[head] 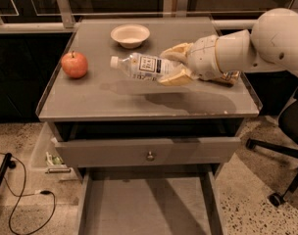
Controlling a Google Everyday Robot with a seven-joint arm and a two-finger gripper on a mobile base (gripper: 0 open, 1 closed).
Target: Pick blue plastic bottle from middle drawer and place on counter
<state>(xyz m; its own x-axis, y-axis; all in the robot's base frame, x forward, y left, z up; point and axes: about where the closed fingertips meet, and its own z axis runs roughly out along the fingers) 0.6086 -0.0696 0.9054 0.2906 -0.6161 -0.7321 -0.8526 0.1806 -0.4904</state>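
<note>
The blue plastic bottle (142,66) is clear with a white cap and a white-and-dark label. It lies sideways in the air above the counter (90,104), cap pointing left, and casts a shadow below. My gripper (174,65) reaches in from the right and its tan fingers (177,51) are shut on the bottle's base end. The middle drawer (144,204) stands pulled open at the bottom of the view, with a bare grey floor.
A red apple (74,64) sits at the counter's left. A cream bowl (130,35) sits at the back. A golden-brown snack bag (227,77) shows partly behind my arm. The knobbed drawer panel (149,152) is slightly open. An office chair (286,141) stands at the right.
</note>
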